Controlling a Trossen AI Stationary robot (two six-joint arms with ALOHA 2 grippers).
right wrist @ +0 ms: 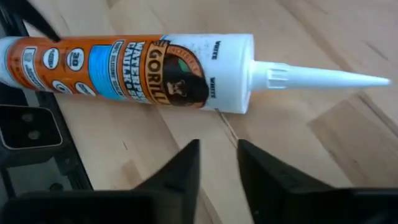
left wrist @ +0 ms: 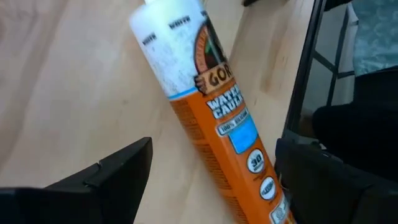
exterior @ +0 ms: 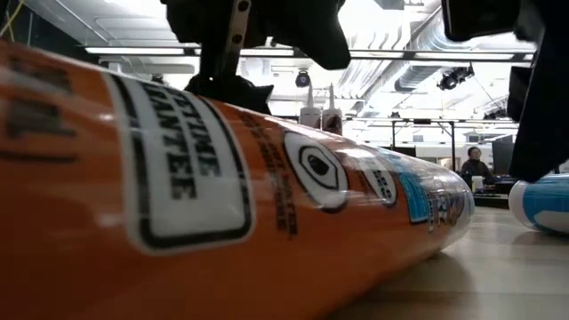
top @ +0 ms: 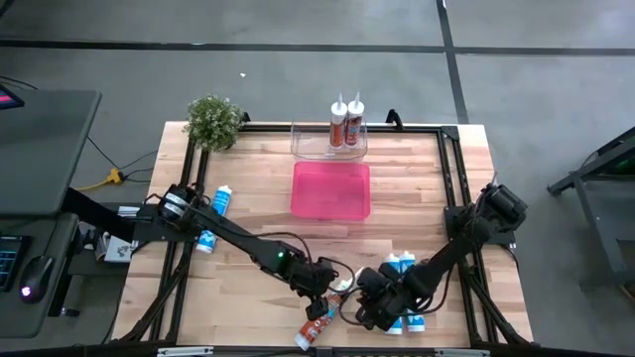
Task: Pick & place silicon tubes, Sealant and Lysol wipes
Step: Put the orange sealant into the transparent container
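Note:
An orange and white sealant tube (top: pixel 316 325) lies on its side on the wooden table near the front edge. It also shows in the left wrist view (left wrist: pixel 217 112), the right wrist view (right wrist: pixel 137 65) and the low view (exterior: pixel 267 204). My left gripper (left wrist: pixel 214 180) is open just above it, with one finger on either side of the tube's orange body. My right gripper (right wrist: pixel 217 155) is beside the tube on its right. It is empty, its fingers nearly together with only a narrow slit between them, and it points at the tube's white shoulder.
Blue and white tubes lie near my right arm (top: pixel 401 264) (top: pixel 409 322) and at the left (top: pixel 220 198) (top: pixel 205 241). A pink tray (top: pixel 331 188) sits mid-table. A clear bin (top: pixel 303 147) at the back holds two upright tubes. A plant (top: pixel 213 120) stands at the back left.

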